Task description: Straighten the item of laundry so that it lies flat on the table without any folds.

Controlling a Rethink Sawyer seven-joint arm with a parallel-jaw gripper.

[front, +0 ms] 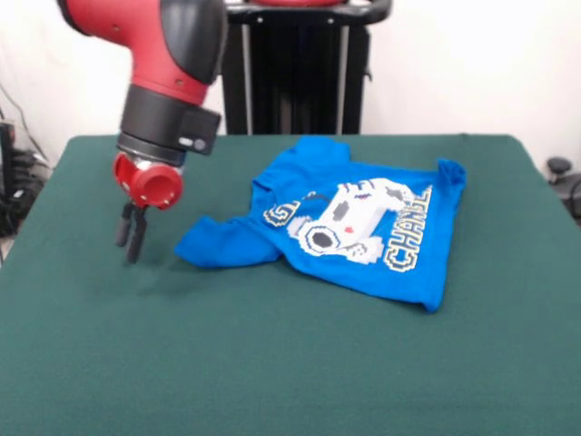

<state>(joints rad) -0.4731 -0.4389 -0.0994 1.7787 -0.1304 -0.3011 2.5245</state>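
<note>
The item of laundry [363, 222], a bright blue T-shirt with a white-grey controller print and pixel lettering, lies on the green table [272, 363] right of centre. It is rumpled: its left part is folded over so the lettering is partly hidden, and a sleeve juts toward the left. My gripper [131, 238] hangs from the red and black arm to the left of the shirt, a short way above the cloth. Its two dark fingers are spread open with nothing between them. It is not touching the shirt.
A black pedestal frame [295, 68] stands behind the table's far edge. Dark equipment [14, 173] sits off the table's left side, and a small dark object [561, 173] off its right side.
</note>
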